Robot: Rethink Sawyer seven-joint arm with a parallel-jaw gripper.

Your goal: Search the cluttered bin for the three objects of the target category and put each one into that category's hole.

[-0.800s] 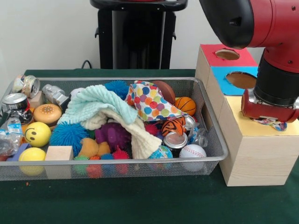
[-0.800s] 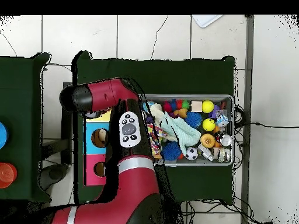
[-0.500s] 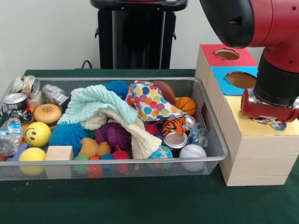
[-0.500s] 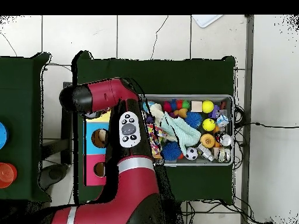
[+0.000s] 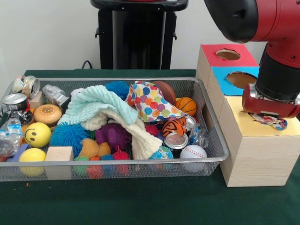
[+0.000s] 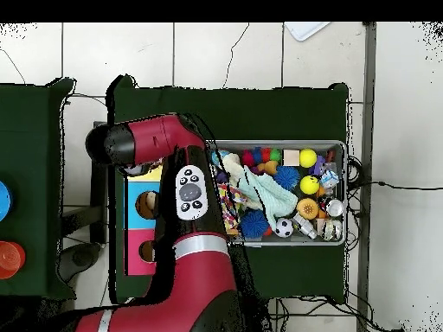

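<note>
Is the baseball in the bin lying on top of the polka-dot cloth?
No. In the front view the baseball sits by the bin's near wall, well clear of the polka-dot cloth farther back.

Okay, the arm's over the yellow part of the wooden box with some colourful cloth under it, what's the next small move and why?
Probably a short lift straight up. The gripper sits low over the yellow section of the sorting box, and a scrap of polka-dot cloth pokes out beneath it above the top, so the piece does not look fully through the hole yet. The gripper is closed.
</note>
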